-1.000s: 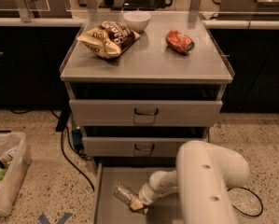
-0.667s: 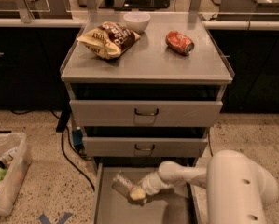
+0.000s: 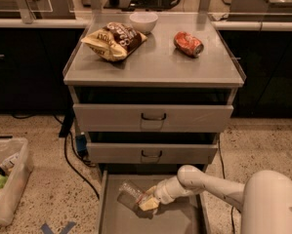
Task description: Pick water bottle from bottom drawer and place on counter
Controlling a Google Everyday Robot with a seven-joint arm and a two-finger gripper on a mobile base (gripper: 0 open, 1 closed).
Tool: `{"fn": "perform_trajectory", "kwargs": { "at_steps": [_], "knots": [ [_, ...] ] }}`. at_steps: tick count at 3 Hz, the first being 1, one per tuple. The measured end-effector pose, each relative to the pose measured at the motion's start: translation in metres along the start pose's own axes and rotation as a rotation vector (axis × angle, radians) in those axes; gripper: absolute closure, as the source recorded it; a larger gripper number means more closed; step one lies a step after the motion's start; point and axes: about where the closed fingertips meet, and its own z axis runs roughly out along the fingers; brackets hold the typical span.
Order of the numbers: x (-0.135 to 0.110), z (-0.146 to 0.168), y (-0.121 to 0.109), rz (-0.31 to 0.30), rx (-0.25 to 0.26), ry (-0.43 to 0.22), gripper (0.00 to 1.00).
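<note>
- one of the task's two parts is under way; none is complete.
- status, pick: the gripper (image 3: 149, 204) is low inside the open drawer (image 3: 179, 218), at the end of the arm (image 3: 209, 184) that reaches in from the right.
- tool state: the gripper is pinched on the right end of the bottle (image 3: 129, 193). contact looks firm, but how deep the hold is cannot be read.
- bottle location: inside the drawer, left of centre, tilted with its free end pointing up and left. whether it is touching the drawer floor or just clear of it cannot be told.
- status, place: not begun. the bottle is well below the counter (image 3: 155, 65).
- counter contents: a chip bag (image 3: 114, 40) at left, a bowl (image 3: 143, 21) at the back, a red can (image 3: 188, 44) at right. the front half is bare steel.
- obstruction: two upper drawers (image 3: 153, 117) stand closed or nearly closed directly above the open one, between the bottle and the counter.
- remaining work, as judged:
- lift the bottle out of the drawer.
- draw it forward, past the upper drawer fronts.
- raise it above the counter edge.
- set it down on the bare front area, apart from the bag and can.
- release and withdraw.
</note>
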Motion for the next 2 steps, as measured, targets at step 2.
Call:
{"fn": "perform_trajectory", "kwargs": {
  "at_steps": [2],
  "knots": [
    [-0.02, -0.021, 0.02, 0.007, -0.027, -0.015, 1.0]
  ]
}}
